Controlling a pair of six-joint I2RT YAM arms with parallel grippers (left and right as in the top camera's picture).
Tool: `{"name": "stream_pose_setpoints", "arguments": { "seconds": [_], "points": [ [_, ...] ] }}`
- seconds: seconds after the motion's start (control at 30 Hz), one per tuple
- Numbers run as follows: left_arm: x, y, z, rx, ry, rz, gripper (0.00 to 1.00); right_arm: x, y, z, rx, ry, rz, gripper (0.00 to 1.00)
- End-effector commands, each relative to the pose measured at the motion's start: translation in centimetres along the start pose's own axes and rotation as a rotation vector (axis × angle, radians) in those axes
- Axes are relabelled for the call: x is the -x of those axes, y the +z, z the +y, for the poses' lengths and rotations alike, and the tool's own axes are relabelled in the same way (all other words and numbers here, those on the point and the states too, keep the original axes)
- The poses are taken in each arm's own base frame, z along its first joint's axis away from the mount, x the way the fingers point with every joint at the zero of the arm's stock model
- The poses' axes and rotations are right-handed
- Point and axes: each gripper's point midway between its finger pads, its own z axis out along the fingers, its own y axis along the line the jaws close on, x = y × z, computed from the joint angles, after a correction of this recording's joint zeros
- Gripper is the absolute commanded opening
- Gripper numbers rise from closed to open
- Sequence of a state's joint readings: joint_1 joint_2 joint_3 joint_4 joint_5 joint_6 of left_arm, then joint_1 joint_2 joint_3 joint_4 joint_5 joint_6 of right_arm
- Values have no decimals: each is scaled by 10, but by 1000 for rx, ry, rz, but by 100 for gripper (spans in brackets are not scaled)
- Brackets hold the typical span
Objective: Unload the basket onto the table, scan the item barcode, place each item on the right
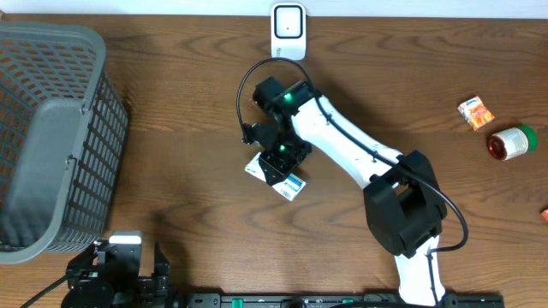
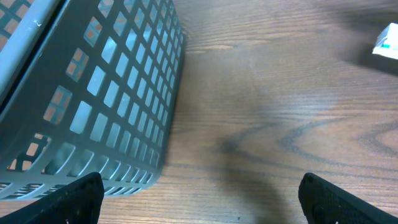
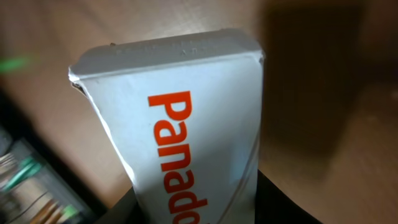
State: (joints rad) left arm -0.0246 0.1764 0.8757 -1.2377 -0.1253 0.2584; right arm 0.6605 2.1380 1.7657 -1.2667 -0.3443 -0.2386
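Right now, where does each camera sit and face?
Overhead: above the table, looking straight down; the right arm shows.
Left wrist: on the left hand, facing the basket wall; open fingertips show.
Right wrist: on the right hand, close on the white box; dark fingers flank it.
Shared: overhead and right wrist both see that white box.

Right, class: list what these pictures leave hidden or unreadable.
Barcode: none shows on the box face in the right wrist view; overhead, the right gripper covers the middle of the box.
Brand word on the box: cut off by the bottom edge, right wrist view.
Whether the right gripper grips the box: unclear, the bottom edge crops the contact.
Orange packet: print too small overhead.
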Motion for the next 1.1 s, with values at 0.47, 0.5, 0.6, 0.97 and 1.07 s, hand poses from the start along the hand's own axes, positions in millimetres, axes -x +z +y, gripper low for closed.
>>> {"name": "stream_pose_setpoints", "arguments": {
  "seconds": [0.47, 0.5, 0.6, 0.97, 1.07],
  "points": [
    [1, -2, -1, -8, 0, -10, 99, -1, -38, 65, 423, -166, -110, 41],
    [1, -2, -1, -8, 0, -10, 99, -1, -37, 62, 405, -169, -107, 41],
    [1, -2, -1, -8, 0, -10, 99, 3, -32, 50, 335, -184, -109, 38],
    [1, -2, -1, -8, 0, -10, 99, 64, -41, -67, -336, -96, -265, 41],
    [1, -2, -1, -8, 0, -10, 99, 76, -58, -93, -487, -106, -307, 40]
  ]
}}
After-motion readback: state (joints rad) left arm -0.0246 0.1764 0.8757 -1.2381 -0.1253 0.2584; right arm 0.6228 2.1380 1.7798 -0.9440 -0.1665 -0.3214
